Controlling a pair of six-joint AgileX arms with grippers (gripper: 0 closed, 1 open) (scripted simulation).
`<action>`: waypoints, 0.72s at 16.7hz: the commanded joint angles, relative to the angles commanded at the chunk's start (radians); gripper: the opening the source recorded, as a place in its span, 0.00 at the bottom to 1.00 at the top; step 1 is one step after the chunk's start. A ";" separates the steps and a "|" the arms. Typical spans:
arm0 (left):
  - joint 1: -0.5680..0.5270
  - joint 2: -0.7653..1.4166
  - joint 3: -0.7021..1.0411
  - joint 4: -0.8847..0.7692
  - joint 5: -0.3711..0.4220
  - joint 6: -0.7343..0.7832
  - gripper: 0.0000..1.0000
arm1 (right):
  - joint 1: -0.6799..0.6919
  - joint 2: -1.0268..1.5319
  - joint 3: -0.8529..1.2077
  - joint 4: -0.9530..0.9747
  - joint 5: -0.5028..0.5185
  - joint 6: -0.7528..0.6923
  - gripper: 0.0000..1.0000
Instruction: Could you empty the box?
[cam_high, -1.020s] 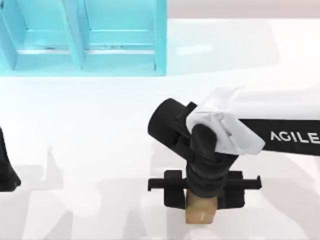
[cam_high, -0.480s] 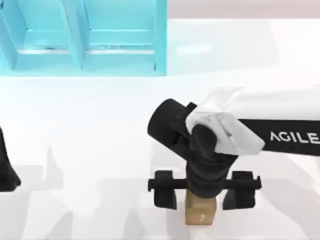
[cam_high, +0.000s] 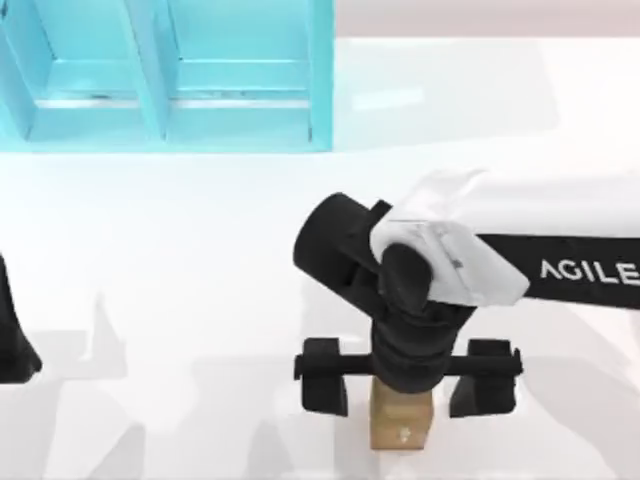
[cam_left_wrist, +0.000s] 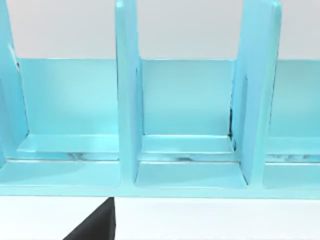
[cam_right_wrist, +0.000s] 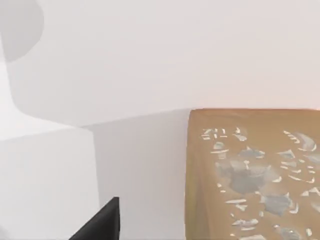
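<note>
A small tan pack (cam_high: 402, 432) with pale markings on its top (cam_right_wrist: 252, 175) lies on the white table near the front edge, right of centre. My right gripper (cam_high: 404, 398) hovers right over it, open, with its black fingers (cam_high: 326, 378) spread wide to either side and clear of the pack. The light blue box (cam_high: 320, 70) with upright dividers stands at the back left. The compartments (cam_left_wrist: 187, 100) seen in the left wrist view hold nothing. My left arm (cam_high: 12, 340) is parked at the table's left edge.
The white table (cam_high: 200, 250) stretches bare between the blue box and the tan pack. My right arm's white forearm (cam_high: 560, 240) reaches in from the right edge.
My right gripper's fingers have spread apart from beside the tan pack, letting go of it. The pack stays where it is. The left arm has not moved.
</note>
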 joint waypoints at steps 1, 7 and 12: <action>0.000 0.000 0.000 0.000 0.000 0.000 1.00 | 0.001 -0.006 0.020 -0.024 0.000 0.000 1.00; 0.000 0.000 0.000 0.000 0.000 0.000 1.00 | -0.002 -0.075 0.180 -0.265 -0.001 -0.003 1.00; 0.000 0.000 0.000 0.000 0.000 0.000 1.00 | -0.001 -0.081 0.193 -0.281 -0.001 -0.004 1.00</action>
